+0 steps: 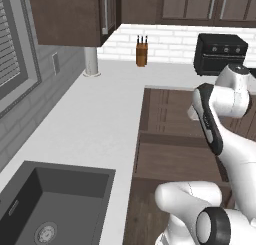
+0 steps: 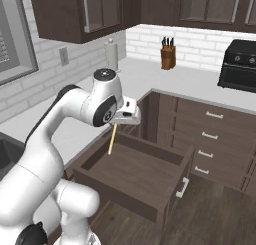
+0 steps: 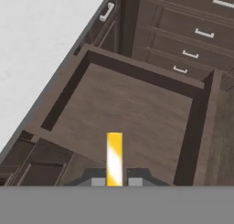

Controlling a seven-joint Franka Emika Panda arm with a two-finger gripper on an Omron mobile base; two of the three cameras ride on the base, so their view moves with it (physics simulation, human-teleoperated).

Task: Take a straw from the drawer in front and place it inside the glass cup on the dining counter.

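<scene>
A wooden knife block (image 2: 168,57) and a black oven (image 2: 238,59) stand along the white worktop's (image 2: 150,74) back edge, well apart from the arm. The thin pale yellow straw (image 2: 112,139) hangs almost upright, clamped at its top in the closed two-finger pincer (image 2: 120,120), above the back left corner of the pulled-out, wide dark brown wooden drawer (image 2: 132,176).

White worktop (image 1: 95,119) with dark sink (image 1: 50,204), white brick wall (image 2: 200,39), dark cabinets (image 2: 85,11), wooden floor (image 2: 215,214).
</scene>
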